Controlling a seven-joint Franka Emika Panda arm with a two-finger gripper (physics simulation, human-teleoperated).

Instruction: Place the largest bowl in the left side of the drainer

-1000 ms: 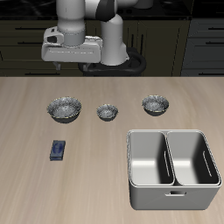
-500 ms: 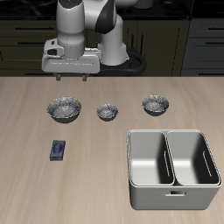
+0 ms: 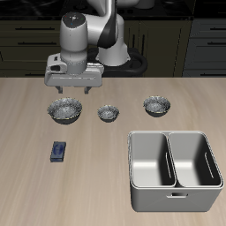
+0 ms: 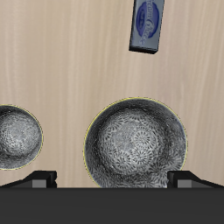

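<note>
The largest bowl [image 3: 65, 109] sits on the table as the end one in a row of three shiny grey bowls. In the wrist view it [image 4: 136, 144] fills the middle, speckled inside showing. My gripper [image 3: 71, 88] hangs open just above it, a fingertip on either side of its rim, not touching. The open gripper [image 4: 114, 182] shows both dark fingertips [image 4: 39, 180] spread nearly as wide as the bowl. The drainer [image 3: 173, 199], a grey two-compartment tub, stands near the table's front edge, away from the gripper, with both compartments empty.
The tiny bowl [image 3: 108, 112] stands in the middle of the row, close beside the largest bowl, and also shows in the wrist view [image 4: 17, 137]. The mid-sized bowl [image 3: 156, 106] is at the other end. A small blue block [image 3: 58, 151] lies nearer the front edge [image 4: 149, 24].
The gripper has come down and shifted slightly sideways, from high behind the bowls to just above the largest bowl. Nothing on the table has moved.
</note>
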